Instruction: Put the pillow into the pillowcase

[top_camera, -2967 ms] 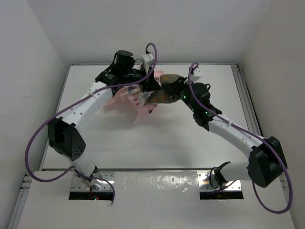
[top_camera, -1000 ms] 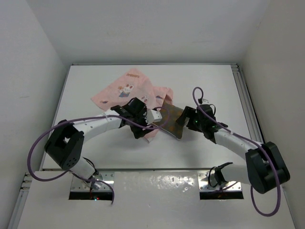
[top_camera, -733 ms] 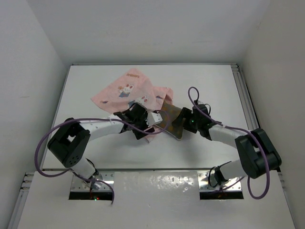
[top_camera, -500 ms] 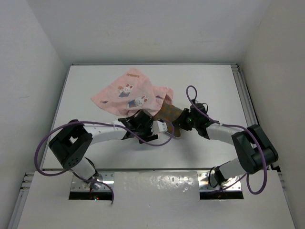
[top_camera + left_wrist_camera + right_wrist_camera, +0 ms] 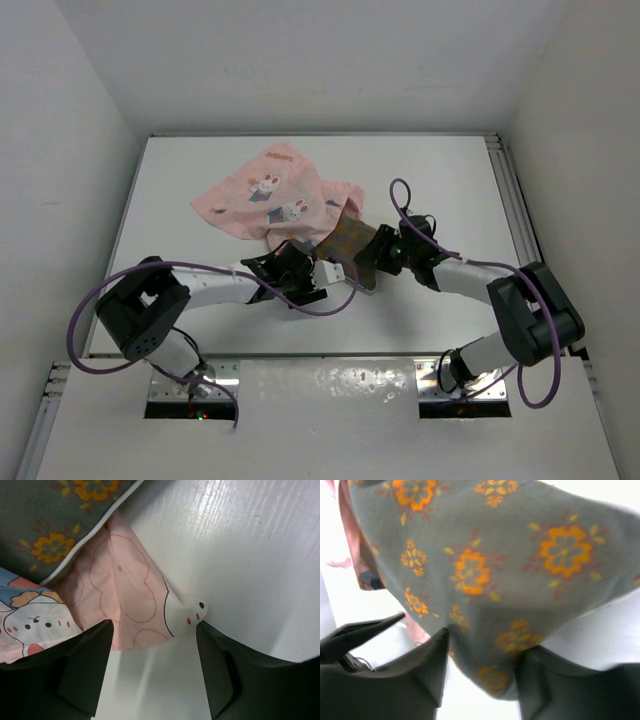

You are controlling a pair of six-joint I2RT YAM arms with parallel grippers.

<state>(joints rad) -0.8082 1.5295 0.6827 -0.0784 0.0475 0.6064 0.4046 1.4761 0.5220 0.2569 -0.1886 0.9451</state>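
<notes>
The pink printed pillowcase (image 5: 265,190) lies crumpled on the white table, toward the back. The olive-brown pillow (image 5: 348,238) with orange flowers lies at its right end, partly over the pink cloth. My left gripper (image 5: 310,268) is low beside the pillowcase's near edge. In the left wrist view it (image 5: 154,627) is open, with the pillowcase's hem (image 5: 130,605) right at its fingertips and the pillow (image 5: 50,525) beyond. My right gripper (image 5: 372,258) is at the pillow's near right corner. In the right wrist view it (image 5: 482,647) is open, with the pillow's corner (image 5: 495,555) between its fingers.
Bare white table (image 5: 200,300) lies around the cloth. White walls close in the left, back and right, and a metal rail (image 5: 505,200) runs along the right edge. Purple cables (image 5: 400,200) loop over both arms.
The left gripper has slid toward the near edge, off the pink cloth. The right gripper has moved down to the pillow's corner. The pillow has shifted slightly.
</notes>
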